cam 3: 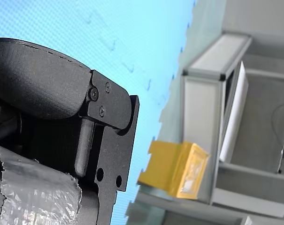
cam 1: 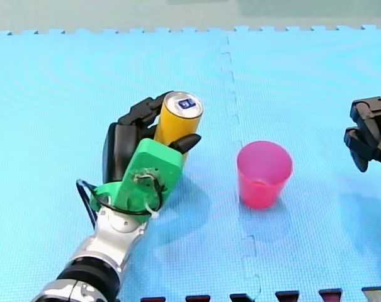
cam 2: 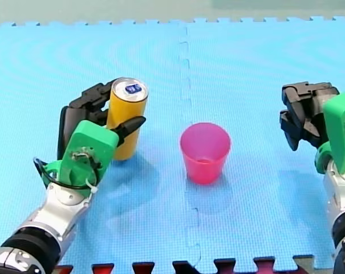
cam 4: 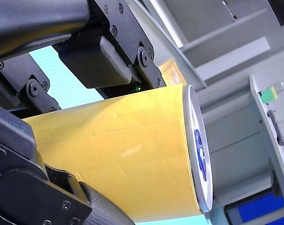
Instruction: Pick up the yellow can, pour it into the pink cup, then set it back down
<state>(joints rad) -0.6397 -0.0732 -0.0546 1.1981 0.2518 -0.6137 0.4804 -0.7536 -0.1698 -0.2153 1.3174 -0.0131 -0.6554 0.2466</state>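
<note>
Yellow can point(cam 2: 124, 108) is upright, left of centre on the blue mat point(cam 2: 246, 68). My left robot hand point(cam 2: 81, 131) grips it, with fingers point(cam 2: 92, 98) round its left side and the thumb across the near side. The second wrist view shows black fingers point(cam 4: 92, 61) clamping its wall from both sides. The pink cup point(cam 2: 205, 151) stands to the can's right, apart from it. My right robot hand point(cam 2: 302, 114) is at the right edge, open and holding nothing.

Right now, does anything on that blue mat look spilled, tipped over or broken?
Nothing stands out. The yellow can stands upright in the fingers of the left hand, the pink cup stands upright beside it, apart, and the blue mat shows no spill. The right hand, open and empty, is at the mat's right side.
</note>
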